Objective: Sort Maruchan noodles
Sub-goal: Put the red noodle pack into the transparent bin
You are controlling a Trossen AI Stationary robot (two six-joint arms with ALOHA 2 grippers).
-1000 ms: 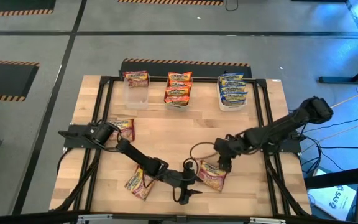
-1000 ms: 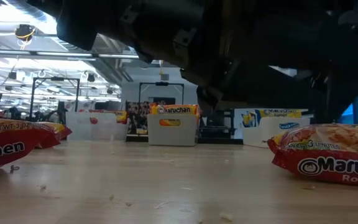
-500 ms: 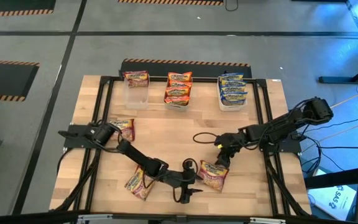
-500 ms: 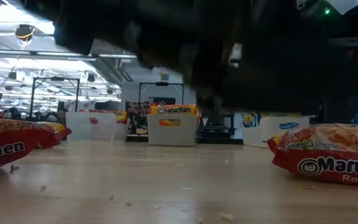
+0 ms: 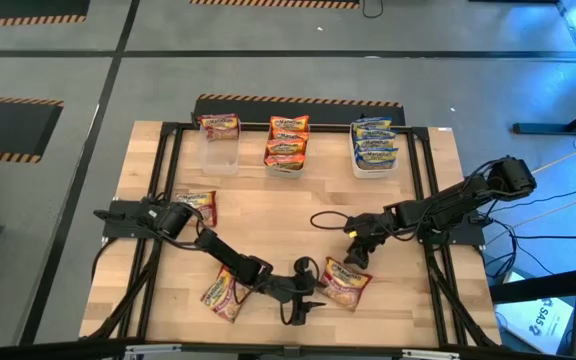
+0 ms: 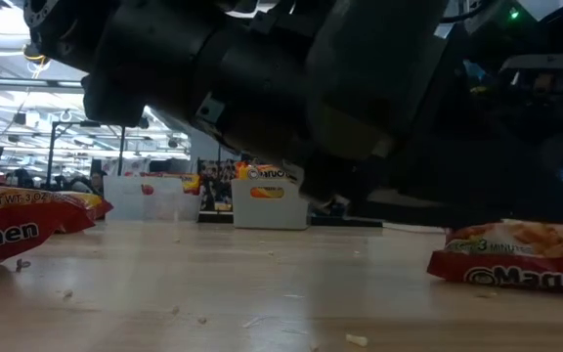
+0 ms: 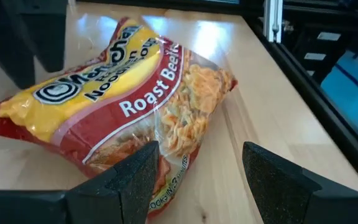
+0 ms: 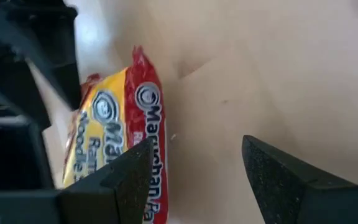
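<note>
While both tools hover spread at the near bench edge, neither grips the red packet lying between them. The left tool sits just beside its near corner, the right tool just above. I'd let 1 arm pinch a crimped edge while the other backs off. 2 more red packets lie loose; 3 tubs line the far edge.
</note>
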